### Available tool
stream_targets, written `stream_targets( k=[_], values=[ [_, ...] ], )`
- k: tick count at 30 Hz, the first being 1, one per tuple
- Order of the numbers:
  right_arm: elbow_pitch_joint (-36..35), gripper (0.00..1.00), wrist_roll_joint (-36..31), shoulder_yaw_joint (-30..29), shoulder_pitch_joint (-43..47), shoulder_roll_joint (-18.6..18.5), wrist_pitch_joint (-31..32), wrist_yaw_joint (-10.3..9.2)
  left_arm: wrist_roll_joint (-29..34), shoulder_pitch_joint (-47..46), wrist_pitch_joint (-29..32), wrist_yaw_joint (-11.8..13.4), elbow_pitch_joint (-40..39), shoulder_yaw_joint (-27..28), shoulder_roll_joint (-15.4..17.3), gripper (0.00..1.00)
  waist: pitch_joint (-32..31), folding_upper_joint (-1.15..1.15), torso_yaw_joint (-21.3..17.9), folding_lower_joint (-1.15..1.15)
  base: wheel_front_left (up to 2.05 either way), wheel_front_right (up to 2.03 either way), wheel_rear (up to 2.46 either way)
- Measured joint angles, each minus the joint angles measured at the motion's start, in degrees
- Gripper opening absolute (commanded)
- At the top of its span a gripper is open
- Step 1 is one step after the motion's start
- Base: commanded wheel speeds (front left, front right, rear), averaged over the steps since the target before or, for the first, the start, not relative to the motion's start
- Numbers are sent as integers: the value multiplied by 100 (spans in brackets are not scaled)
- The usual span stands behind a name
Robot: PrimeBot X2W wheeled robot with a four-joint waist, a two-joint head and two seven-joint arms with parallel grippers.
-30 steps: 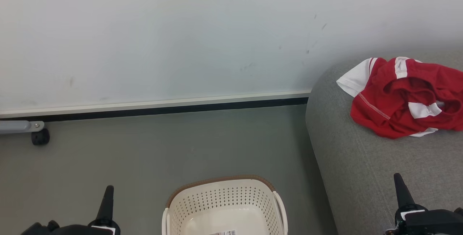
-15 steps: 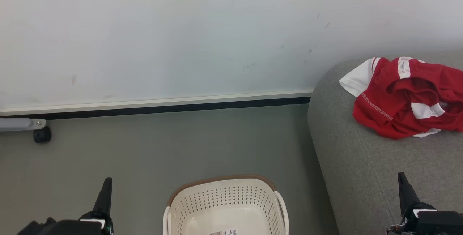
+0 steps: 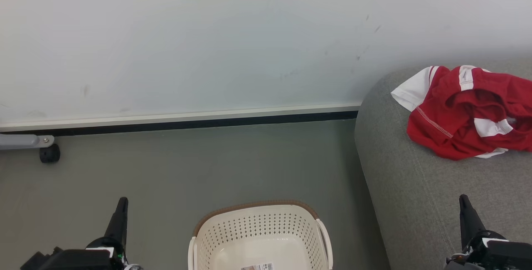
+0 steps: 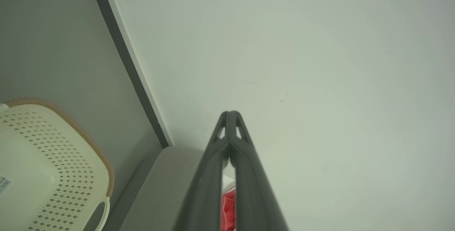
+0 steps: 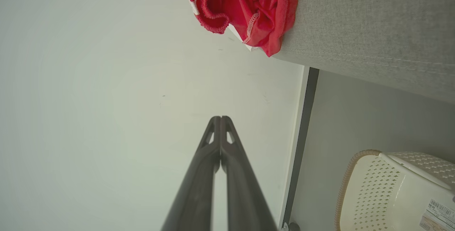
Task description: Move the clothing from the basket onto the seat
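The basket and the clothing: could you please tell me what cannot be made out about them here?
Basket, head view: its near part is cut off by the bottom edge.
Clothing, head view: cut off by the right edge; crumpled, so the number of garments is unclear.
Clothing, left wrist view: mostly hidden behind the left gripper.
Label inside: too small to read.

My left gripper (image 3: 121,203) has edged forward, its tip higher in the head view. The view itself drifted slightly too: my camera, not the things.

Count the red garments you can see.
1 red heap on the seat; a second garment may be bunched within it. The basket looks empty.
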Motion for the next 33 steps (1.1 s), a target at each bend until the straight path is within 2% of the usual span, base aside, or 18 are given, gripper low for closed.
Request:
stream_targets(
  k=[33],
  values=[
    [0, 0, 0, 0, 0, 1, 0, 0, -1, 0, 0, 0, 7, 0, -1, 0, 0, 0, 0, 0, 0, 0, 0]
  ],
)
